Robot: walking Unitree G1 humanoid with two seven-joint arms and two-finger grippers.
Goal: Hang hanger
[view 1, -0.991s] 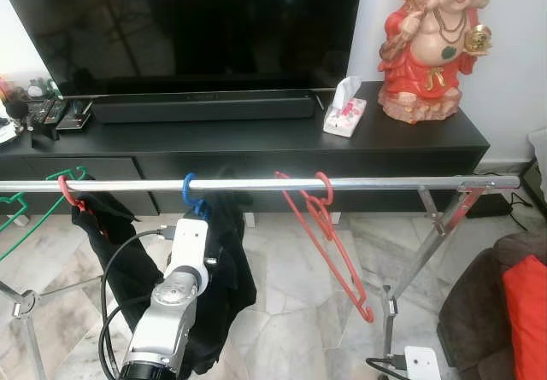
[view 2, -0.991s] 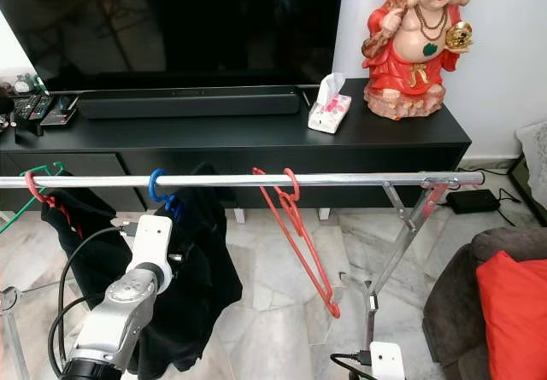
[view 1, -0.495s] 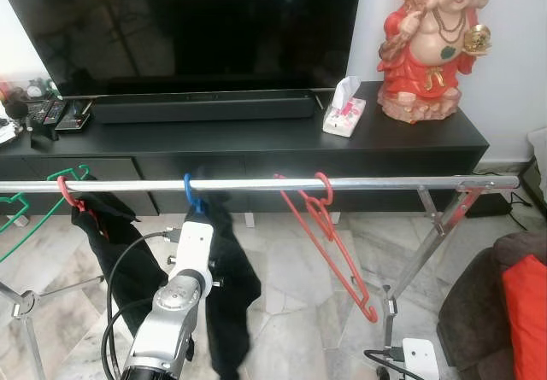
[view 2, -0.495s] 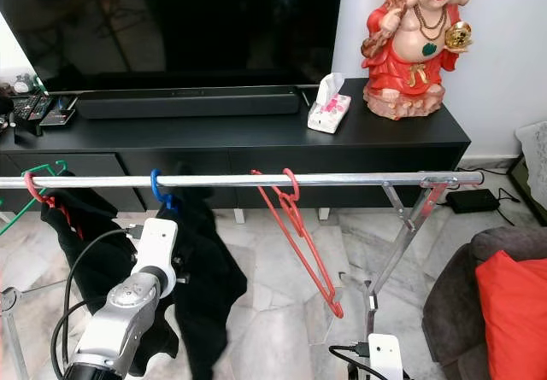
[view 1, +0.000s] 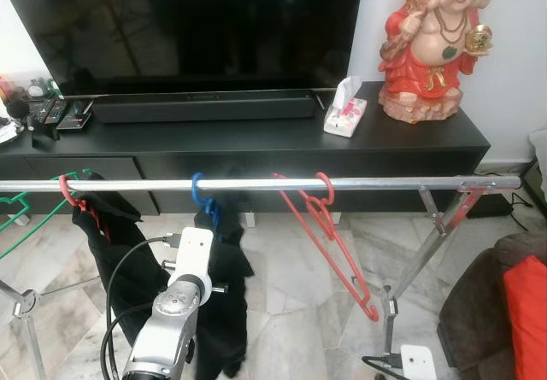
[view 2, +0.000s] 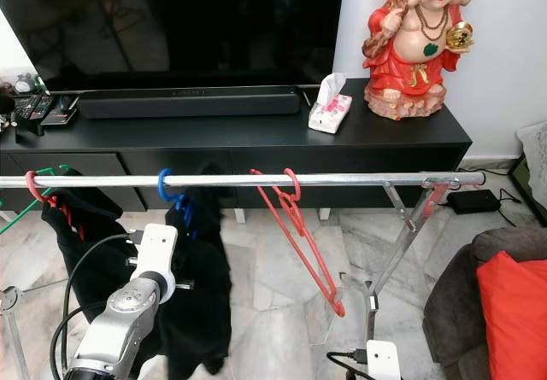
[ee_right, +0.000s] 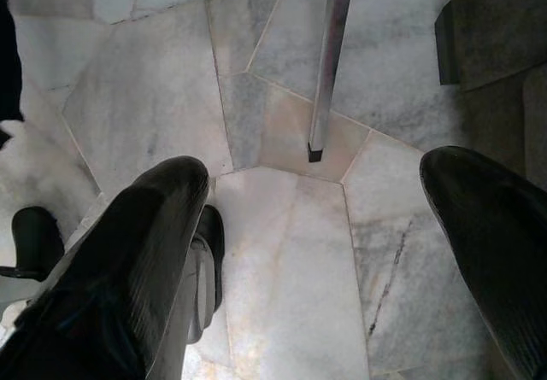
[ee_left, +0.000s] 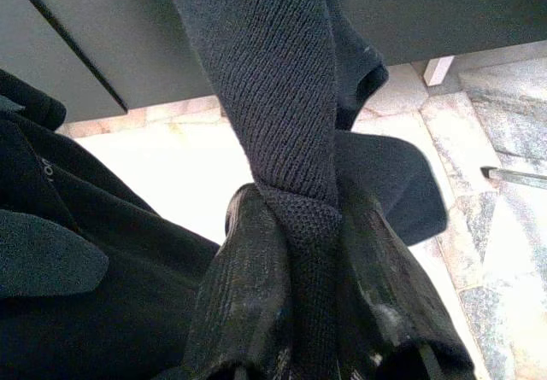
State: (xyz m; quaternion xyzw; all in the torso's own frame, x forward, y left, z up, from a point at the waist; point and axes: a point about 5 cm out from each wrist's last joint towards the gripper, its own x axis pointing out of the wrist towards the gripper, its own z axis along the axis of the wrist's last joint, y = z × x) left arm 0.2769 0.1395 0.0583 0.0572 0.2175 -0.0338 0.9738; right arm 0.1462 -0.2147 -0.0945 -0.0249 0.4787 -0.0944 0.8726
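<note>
Left end effector (ee_left: pixel 312 312) pinching dark garment (ee_left: pixel 282 124) (blue hanger (view 1: pixel 203 199)), on rail (view 1: pixel 367 183)

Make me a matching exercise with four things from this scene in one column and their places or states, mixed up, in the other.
1. blue hanger
2. empty red hanger
3. tissue pack
4. left tool

A. on the black cabinet, beside the statue
B. shut on dark knit clothing
C. on the rail, carrying a dark garment
D. on the rail, carrying nothing

Pairs: 1-C, 2-D, 3-A, 4-B
</note>
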